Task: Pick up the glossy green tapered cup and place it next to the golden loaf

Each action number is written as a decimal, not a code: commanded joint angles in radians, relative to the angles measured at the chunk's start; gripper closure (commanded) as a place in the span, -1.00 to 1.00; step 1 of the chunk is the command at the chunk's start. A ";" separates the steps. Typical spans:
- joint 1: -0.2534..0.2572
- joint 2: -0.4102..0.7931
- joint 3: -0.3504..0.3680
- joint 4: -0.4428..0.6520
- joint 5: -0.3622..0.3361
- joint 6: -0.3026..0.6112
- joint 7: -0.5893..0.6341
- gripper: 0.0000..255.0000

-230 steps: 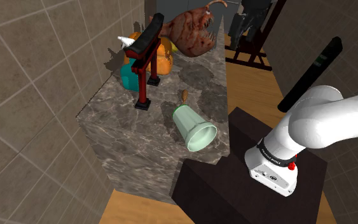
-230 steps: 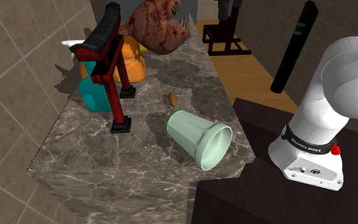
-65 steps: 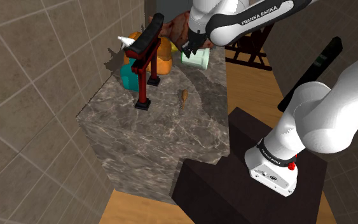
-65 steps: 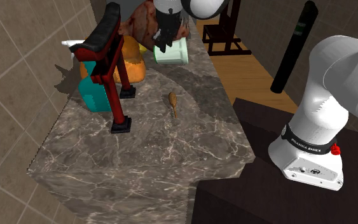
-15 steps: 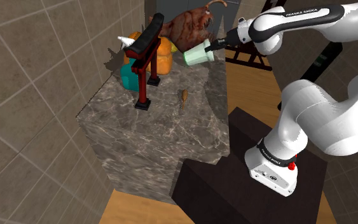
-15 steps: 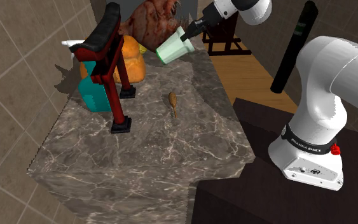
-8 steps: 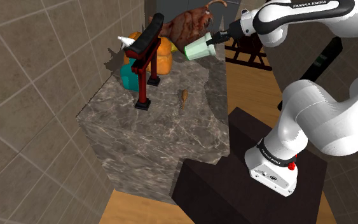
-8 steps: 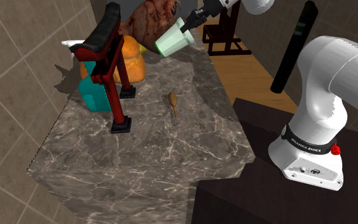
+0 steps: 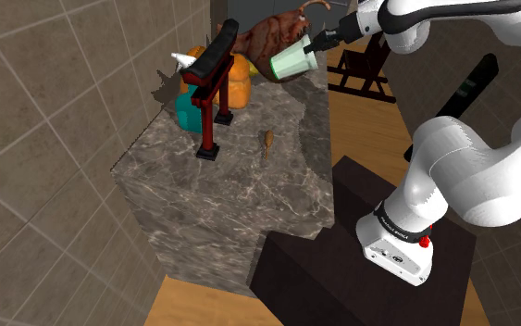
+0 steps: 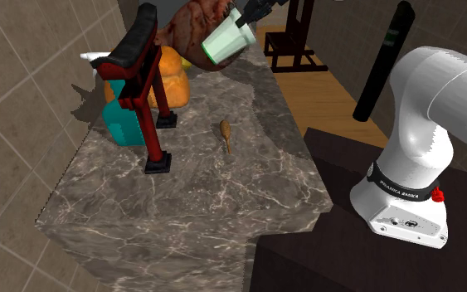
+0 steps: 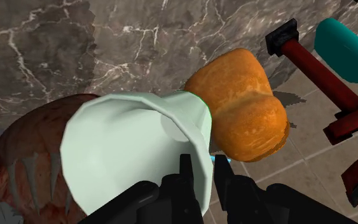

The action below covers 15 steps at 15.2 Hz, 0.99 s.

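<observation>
While my hand point(image 11: 199, 175) clasped the wall of the pale green cup point(image 11: 139, 146) between narrowly set fingers, the cup hung tilted in the air over the far end of the marble counter point(image 9: 240, 185). In the shoulder view, the golden loaf point(image 9: 240, 88) lay at the cup's 8 o'clock, apart from it.
</observation>
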 commanded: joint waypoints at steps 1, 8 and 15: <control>-0.009 -0.002 0.021 0.015 0.003 -0.023 0.010 1.00; -0.039 -0.009 0.097 0.069 0.014 -0.104 0.050 1.00; -0.057 -0.012 0.161 0.132 0.025 -0.184 0.085 1.00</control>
